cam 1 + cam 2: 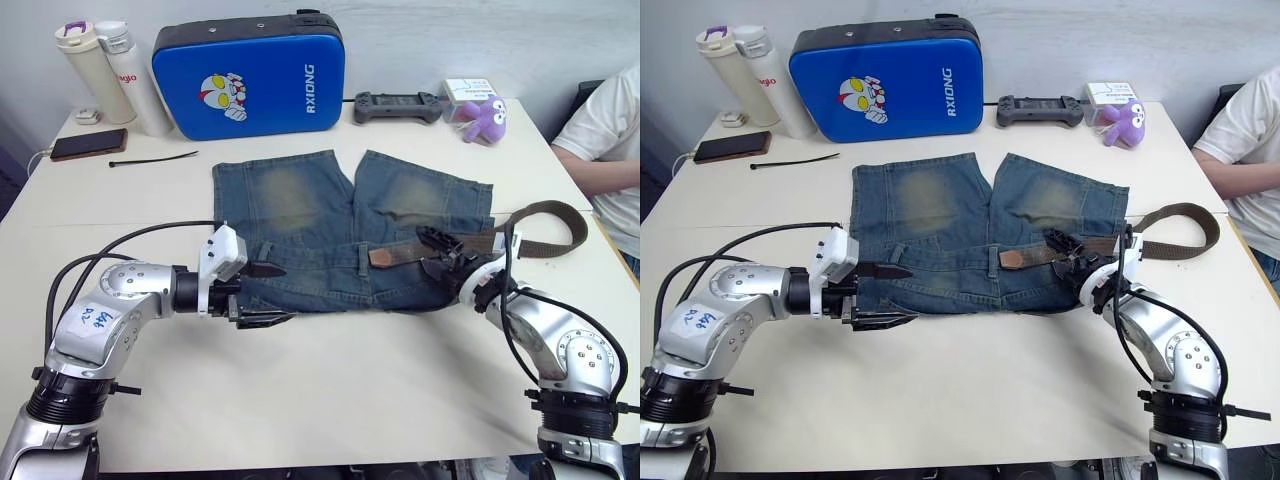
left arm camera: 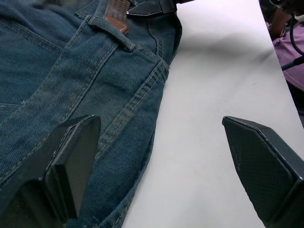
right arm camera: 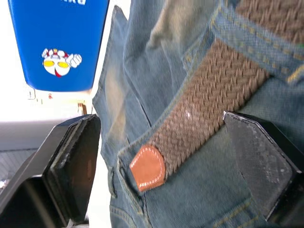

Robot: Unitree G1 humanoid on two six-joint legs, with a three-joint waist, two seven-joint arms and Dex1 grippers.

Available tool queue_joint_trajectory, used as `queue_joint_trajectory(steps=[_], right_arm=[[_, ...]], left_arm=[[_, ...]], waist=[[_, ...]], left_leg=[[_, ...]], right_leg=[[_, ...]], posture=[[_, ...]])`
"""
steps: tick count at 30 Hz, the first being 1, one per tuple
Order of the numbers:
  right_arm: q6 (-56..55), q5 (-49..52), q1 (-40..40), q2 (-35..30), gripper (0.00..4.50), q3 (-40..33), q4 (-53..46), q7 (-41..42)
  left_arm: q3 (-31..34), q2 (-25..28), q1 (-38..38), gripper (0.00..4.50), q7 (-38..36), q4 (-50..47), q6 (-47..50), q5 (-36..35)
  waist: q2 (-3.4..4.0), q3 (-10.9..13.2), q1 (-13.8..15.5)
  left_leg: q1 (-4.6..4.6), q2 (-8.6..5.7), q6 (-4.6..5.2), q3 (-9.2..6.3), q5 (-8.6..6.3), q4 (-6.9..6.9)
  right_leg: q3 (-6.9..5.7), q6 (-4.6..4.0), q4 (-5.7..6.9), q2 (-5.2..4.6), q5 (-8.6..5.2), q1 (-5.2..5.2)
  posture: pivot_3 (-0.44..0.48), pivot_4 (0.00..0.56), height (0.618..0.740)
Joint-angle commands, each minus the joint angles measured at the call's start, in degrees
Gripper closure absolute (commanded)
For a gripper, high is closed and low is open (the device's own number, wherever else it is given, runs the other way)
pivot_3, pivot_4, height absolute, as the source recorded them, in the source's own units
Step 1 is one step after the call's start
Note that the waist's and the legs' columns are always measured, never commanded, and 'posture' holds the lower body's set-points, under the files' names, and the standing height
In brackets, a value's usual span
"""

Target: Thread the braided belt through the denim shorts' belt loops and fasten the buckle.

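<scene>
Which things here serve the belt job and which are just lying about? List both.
Job: belt, shorts, belt loop.

Lying about: blue case, two bottles, phone, cable tie, controller, purple toy, small box.

Left gripper (image 2: 161,156) spread at the shorts' waistband edge

One black finger (image 2: 71,166) rests over the denim shorts (image 2: 71,80), the other above bare white table (image 2: 213,71); beyond, the braided belt (image 2: 116,12) tip lies at a belt loop (image 2: 111,33).
</scene>
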Motion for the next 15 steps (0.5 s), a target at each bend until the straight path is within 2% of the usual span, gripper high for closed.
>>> queue_joint_trajectory(steps=[1, 8, 15], right_arm=[[-0.1, -2.5, -0.6, -0.1, 0.06, -1.6, 2.4, 1.8], [0.6, -6.7, 0.1, 0.8, 0.06, -1.7, 5.4, 2.9], [2.0, -4.4, 2.8, -0.1, 0.06, -4.0, 2.5, 0.7]], left_arm=[[1.3, 1.0, -0.9, 0.0, -0.8, -1.2, -0.1, -1.0], [2.4, 2.4, -1.2, 0.0, -1.2, -1.3, 0.1, -1.2], [3.3, 3.0, 0.4, 0.0, -1.0, -2.0, -0.6, -0.9]], waist=[[0.0, 0.0, -0.1], [-0.01, 0.0, -0.1], [-0.08, 0.0, 0.1]], left_leg=[[0.0, 0.0, 0.0, 0.01, 0.0, -0.01], [0.02, 0.0, 0.0, 0.01, 0.0, -0.01], [0.03, -0.01, 0.04, -0.01, -0.01, -0.01]], right_leg=[[0.0, 0.0, 0.0, 0.0, 0.0, 0.0], [0.01, 0.0, -0.01, -0.01, 0.0, 0.03], [-0.01, 0.0, -0.06, -0.05, 0.0, 0.08]], posture=[[0.0, 0.15, 0.74], [0.0, 0.15, 0.74], [0.0, 0.15, 0.74]])
